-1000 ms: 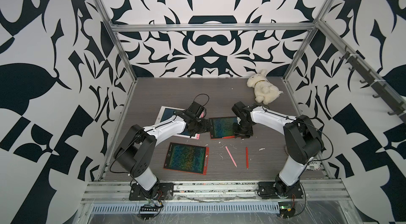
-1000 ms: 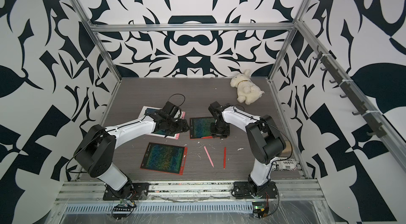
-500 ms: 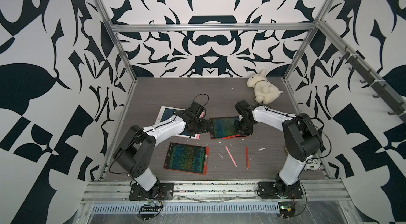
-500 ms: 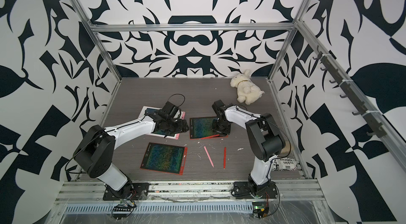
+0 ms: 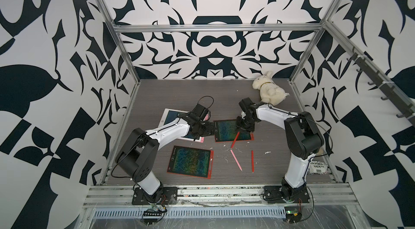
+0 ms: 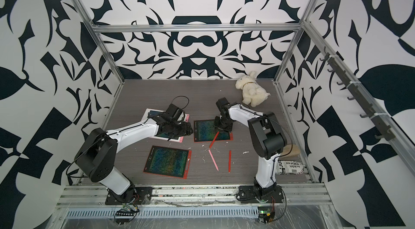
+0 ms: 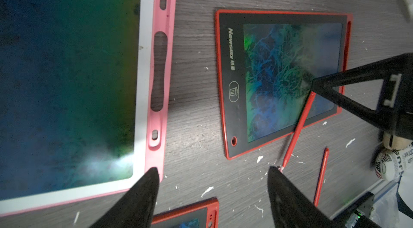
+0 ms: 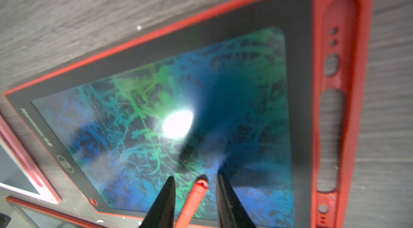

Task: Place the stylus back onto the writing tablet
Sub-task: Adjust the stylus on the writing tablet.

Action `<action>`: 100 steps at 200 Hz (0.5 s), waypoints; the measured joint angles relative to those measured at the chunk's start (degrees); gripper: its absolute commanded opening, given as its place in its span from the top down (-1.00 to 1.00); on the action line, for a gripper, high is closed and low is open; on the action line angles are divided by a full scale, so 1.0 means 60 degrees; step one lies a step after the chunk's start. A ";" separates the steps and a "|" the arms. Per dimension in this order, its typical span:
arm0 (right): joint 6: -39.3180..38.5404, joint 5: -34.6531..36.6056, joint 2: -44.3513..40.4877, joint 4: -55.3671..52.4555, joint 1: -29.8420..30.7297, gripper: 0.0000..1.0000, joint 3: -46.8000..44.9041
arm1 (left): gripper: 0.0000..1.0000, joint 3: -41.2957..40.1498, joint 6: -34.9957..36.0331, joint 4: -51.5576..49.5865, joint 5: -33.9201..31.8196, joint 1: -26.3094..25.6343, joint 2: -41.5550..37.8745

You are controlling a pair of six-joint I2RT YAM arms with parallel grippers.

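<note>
The right gripper (image 8: pixel 195 178) hangs low over the red-framed writing tablet (image 7: pixel 231 59). Its jaws stand apart on either side of the red stylus (image 7: pixel 299 124) with a sliver of gap on each side, so it is not clamped. The stylus has its upper end between the fingertips above the screen, and its lower end reaches past the tablet's edge onto the table (image 5: pixel 179 95). This reads as a pen straddled for a pinch, since part of it lies off the tablet. The empty holder groove (image 8: pixel 330 137) in the frame, to one side of the gripper, looks like its likely home. The left gripper (image 7: pixel 213 171), jaws wide and empty, hovers by the tablet's opposite edge over a corner of the white-and-pink tablet (image 7: pixel 143 59), perhaps ready to brace.

There are three tablets, counting a second red-framed tablet (image 5: pixel 189 159) toward the arm bases. There are also three styluses: a pink stylus (image 5: pixel 236 160) and a spare red stylus (image 5: pixel 252 160) lie loose on the base side of the right gripper. One plush rabbit (image 5: pixel 268 90) sits beyond it.
</note>
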 measured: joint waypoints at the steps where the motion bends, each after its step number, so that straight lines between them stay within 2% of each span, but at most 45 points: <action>1: 0.0000 0.0004 0.0000 -0.0007 0.0004 0.36 0.0007 | -0.57 0.0000 0.0000 0.0000 0.0000 0.0000 0.0000; 100: -0.0047 0.1355 0.0328 -0.1698 0.1341 0.32 0.0637 | -0.57 0.0000 0.0066 -0.0004 -0.0055 0.0000 0.0000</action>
